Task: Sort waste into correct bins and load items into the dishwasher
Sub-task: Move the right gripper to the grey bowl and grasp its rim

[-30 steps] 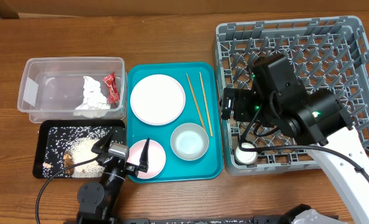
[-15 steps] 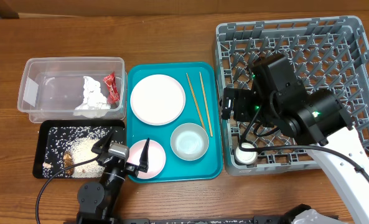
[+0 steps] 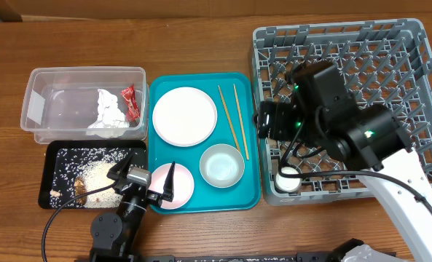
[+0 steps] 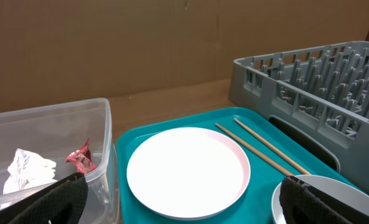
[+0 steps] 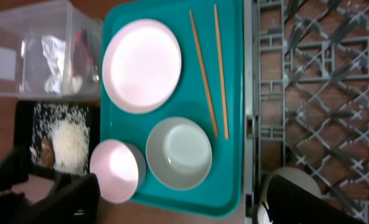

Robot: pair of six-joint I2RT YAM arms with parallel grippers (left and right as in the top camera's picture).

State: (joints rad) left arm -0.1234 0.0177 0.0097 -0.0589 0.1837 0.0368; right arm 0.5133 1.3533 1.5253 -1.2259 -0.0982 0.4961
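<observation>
The clear tub [image 3: 84,98] holds the white napkin [image 3: 108,113] and the red wrapper [image 3: 130,102]. The black tray [image 3: 59,156] holds rice scraps [image 3: 95,175]. The large white plate [image 3: 184,115], two chopsticks [image 3: 234,120], the grey-white bowl [image 3: 221,164] and the small pinkish bowl [image 3: 181,185] lie on the teal tray [image 3: 201,200]. The white cup [image 3: 288,178] stands in the grey rack [image 3: 347,44]. My left gripper [image 3: 144,177] is open and empty at the small bowl's near-left edge. My right gripper [image 3: 265,120] is open and empty, high over the rack's left edge.
The left wrist view shows the large plate [image 4: 187,171], the chopsticks [image 4: 259,146], the bowl's rim [image 4: 308,193], the tub [image 4: 41,130] and the rack's wall [image 4: 308,81]. The right wrist view looks down on the teal tray [image 5: 234,180] and the cup [image 5: 287,180].
My right gripper has shifted slightly to the left, toward the teal tray. The left arm and all objects have not moved.
</observation>
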